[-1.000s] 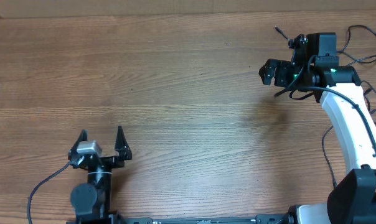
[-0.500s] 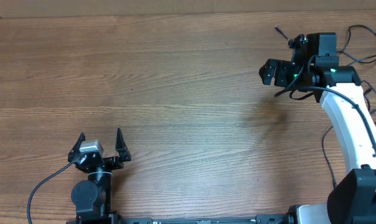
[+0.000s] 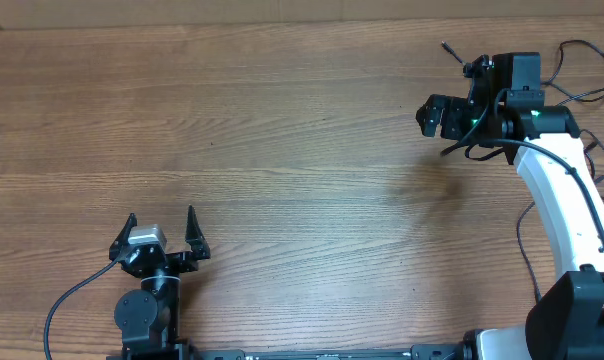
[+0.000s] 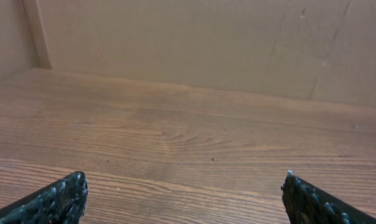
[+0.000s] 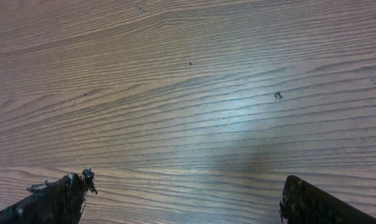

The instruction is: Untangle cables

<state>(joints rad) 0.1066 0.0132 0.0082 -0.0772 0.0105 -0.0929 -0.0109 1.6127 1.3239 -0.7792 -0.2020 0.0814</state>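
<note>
Thin black cables lie at the far right of the table around my right arm. One cable end with a small plug (image 3: 447,47) points up-left beside the right gripper, and another strand (image 3: 454,149) shows just below it. Thin loops (image 3: 585,48) trail behind the arm to the table's right edge. My right gripper (image 3: 448,100) is open and empty, and the right wrist view (image 5: 185,183) shows only bare wood between the fingers. My left gripper (image 3: 162,215) is open and empty near the front left, far from the cables, and its wrist view (image 4: 185,183) shows no cable.
The wooden table (image 3: 282,130) fills the overhead view. A plain wall (image 4: 194,43) rises at the table's far edge in the left wrist view. The white right arm (image 3: 567,200) runs down the right side. A thicker black robot cable (image 3: 67,295) curves by the left arm's base.
My left gripper drew back slightly toward the front edge a second ago and has held still since. The right arm and the cables have not moved.
</note>
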